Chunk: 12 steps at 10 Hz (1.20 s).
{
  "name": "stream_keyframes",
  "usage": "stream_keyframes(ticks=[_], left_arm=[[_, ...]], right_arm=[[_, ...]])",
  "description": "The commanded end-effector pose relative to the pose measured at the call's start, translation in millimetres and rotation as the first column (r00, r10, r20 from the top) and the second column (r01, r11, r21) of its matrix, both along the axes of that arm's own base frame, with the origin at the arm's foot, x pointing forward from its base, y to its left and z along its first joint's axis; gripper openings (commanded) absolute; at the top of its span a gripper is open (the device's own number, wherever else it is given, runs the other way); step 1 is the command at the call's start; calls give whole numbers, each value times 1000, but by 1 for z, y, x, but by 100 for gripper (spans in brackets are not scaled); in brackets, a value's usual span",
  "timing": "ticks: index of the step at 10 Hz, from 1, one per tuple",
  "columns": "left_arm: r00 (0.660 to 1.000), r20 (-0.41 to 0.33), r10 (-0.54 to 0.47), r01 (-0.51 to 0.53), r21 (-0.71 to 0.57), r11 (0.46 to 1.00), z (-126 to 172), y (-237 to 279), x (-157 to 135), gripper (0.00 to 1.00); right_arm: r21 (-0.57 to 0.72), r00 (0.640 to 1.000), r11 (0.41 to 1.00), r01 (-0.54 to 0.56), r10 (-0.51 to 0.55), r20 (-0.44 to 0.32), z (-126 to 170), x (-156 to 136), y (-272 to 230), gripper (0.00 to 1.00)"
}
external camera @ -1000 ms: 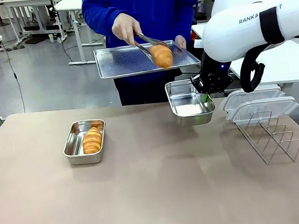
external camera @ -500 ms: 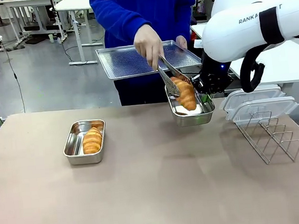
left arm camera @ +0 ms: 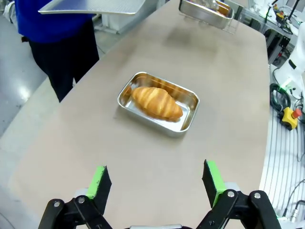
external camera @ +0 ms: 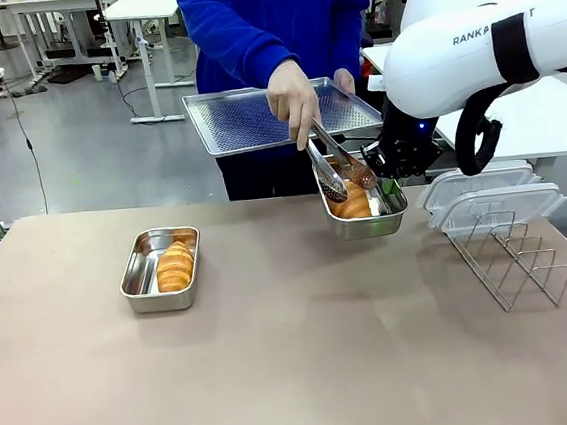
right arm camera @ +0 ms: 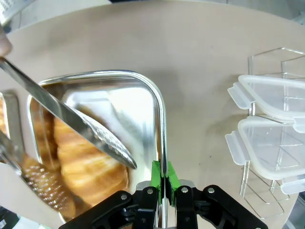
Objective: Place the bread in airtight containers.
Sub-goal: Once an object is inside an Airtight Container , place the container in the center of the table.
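Right wrist view: the right gripper [right arm camera: 163, 176] has its green pads closed tight on the thin side wall of one airtight container [right arm camera: 159, 109], apparently lifted clear of the table [right arm camera: 200, 57]. A croissant [right arm camera: 90, 167] lies inside it, with a person's metal tongs [right arm camera: 95, 136] spread around it (whether they touch the pastry is hard to tell). The croissant looks light, flaky and easily crushed, so it is best taken gently across its thick middle. The steel box is stiff and smooth, and could slip or tilt in an edge pinch. In the left wrist view, the left gripper [left arm camera: 155, 179] hangs above the table with its fingers spread wide, holding nothing. Ahead of it, the second container [left arm camera: 188, 112] sits lidless on the table, the other croissant [left arm camera: 156, 101] inside.
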<state>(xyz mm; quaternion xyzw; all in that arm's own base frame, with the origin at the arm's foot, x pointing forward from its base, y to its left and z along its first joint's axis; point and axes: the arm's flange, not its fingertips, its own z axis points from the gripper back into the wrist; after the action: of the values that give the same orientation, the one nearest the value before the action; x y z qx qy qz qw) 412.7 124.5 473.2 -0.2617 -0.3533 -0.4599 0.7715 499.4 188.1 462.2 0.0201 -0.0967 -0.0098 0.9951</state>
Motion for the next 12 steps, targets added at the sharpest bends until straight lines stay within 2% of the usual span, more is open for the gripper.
stream_keyframes(ticks=[1, 12], left_arm=[[1000, 5, -18, 18, 1, 1000, 0, 1, 0, 100], [1000, 5, -18, 18, 1, 1000, 0, 1, 0, 100]], right_arm=[[-11, 1000, 1000, 4, -4, 12, 4, 0, -1, 0], [-11, 1000, 1000, 4, -4, 12, 4, 0, -1, 0]])
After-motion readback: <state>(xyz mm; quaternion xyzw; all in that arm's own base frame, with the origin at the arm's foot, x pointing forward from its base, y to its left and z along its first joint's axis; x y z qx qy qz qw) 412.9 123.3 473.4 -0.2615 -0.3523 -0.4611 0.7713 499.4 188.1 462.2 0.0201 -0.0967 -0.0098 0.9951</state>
